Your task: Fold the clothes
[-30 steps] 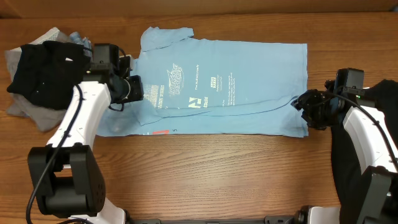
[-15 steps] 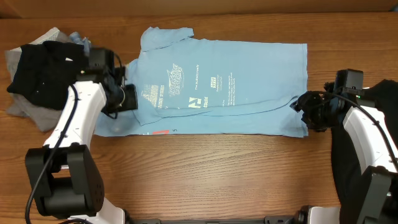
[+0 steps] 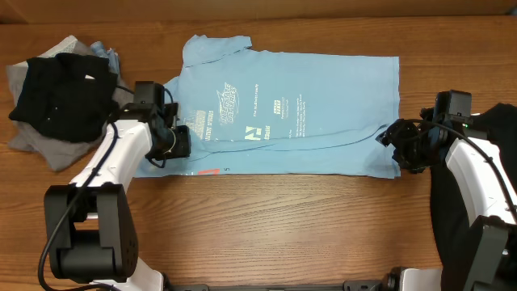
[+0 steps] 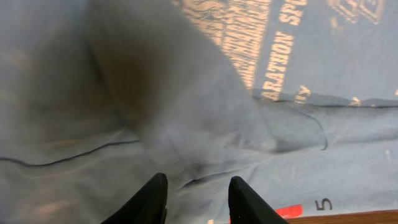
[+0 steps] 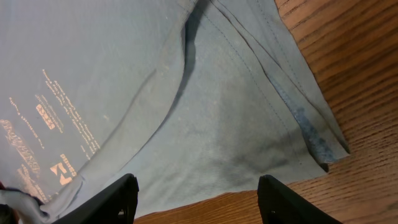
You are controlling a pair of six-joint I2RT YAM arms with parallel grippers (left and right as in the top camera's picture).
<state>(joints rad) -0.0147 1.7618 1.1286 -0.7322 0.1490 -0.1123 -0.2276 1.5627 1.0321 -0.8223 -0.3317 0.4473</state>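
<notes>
T-shirt (image 3: pixel 307 113), light blue, lies spread flat in the middle of the wooden table (image 3: pixel 283 226) in the overhead view, with small white print facing up and the collar end toward the left. A pile of black and grey clothes (image 3: pixel 56 97) sits at the far left of the table, apart from the shirt. The left gripper (image 3: pixel 179 139) is on the left part of the shirt, near the lower sleeve. The right gripper (image 3: pixel 392 139) is at the shirt's right edge, near its lower corner. A black cloth (image 3: pixel 501 129) lies at the right edge of the table, under the right arm.

In the left wrist view the two fingers (image 4: pixel 152 199) stand a little apart, low over the blue cloth (image 4: pixel 311 124). A raised fold (image 4: pixel 186 124) of the shirt runs down to the gap between them. Whether they pinch this fold I cannot tell. Pale lettering (image 4: pixel 249 37) and a small red label (image 4: pixel 289 211) show on the cloth.

In the right wrist view the fingers (image 5: pixel 121 196) are spread wide, with nothing held between them. Below them lies the shirt's hem corner (image 5: pixel 323 149), with several layers of cloth overlapping, and bare wood beside it.
</notes>
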